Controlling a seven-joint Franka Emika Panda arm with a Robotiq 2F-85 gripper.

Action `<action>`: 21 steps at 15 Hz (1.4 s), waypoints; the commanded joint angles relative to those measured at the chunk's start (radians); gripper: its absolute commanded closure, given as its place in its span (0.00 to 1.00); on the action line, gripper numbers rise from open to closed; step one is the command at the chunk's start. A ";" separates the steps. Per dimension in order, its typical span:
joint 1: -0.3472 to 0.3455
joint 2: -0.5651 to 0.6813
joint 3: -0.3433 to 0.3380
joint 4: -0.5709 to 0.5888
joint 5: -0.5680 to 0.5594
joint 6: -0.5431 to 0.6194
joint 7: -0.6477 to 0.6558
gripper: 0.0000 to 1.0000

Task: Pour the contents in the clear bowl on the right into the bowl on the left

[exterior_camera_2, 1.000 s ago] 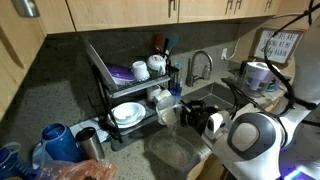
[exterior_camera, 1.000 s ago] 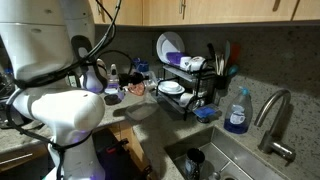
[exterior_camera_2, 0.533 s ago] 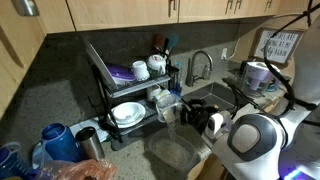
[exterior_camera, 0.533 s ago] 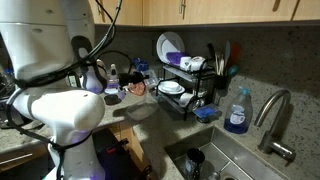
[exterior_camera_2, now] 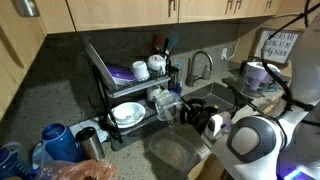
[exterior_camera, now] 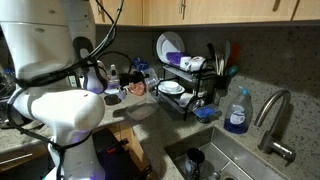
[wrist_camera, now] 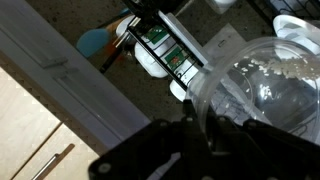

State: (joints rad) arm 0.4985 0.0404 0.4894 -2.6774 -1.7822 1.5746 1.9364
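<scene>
In the lower middle of an exterior view, just right of the dish rack [exterior_camera_2: 125, 95], the receiving bowl [exterior_camera_2: 170, 152] sits on the counter. Pale grains show in it, though the picture is dim. Above it and slightly to the right, the clear bowl [exterior_camera_2: 166, 106] hangs in the air, off the counter, with the gripper [exterior_camera_2: 185, 113] at its right side.

In the wrist view the claw's dark fingers [wrist_camera: 188, 125] are pressed together on the bowl's rim at lower centre, and the bowl fills the right of the frame. A few pale flecks of the contents [wrist_camera: 248, 68] show through its wall.

By my reading, the pickup and the carry over the receiving bowl are done. The pour itself is well under way. What is left is to tip the bowl further until it empties, then set it down.
</scene>
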 commanded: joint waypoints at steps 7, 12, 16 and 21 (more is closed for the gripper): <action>0.010 0.050 0.012 0.019 -0.017 -0.099 0.052 0.97; 0.010 0.069 0.014 0.029 -0.015 -0.132 0.063 0.97; 0.012 0.083 0.019 0.034 -0.014 -0.163 0.074 0.97; 0.002 0.096 0.019 0.040 -0.011 -0.147 0.084 0.97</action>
State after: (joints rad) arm 0.5073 0.1189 0.5043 -2.6514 -1.7849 1.4352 2.0095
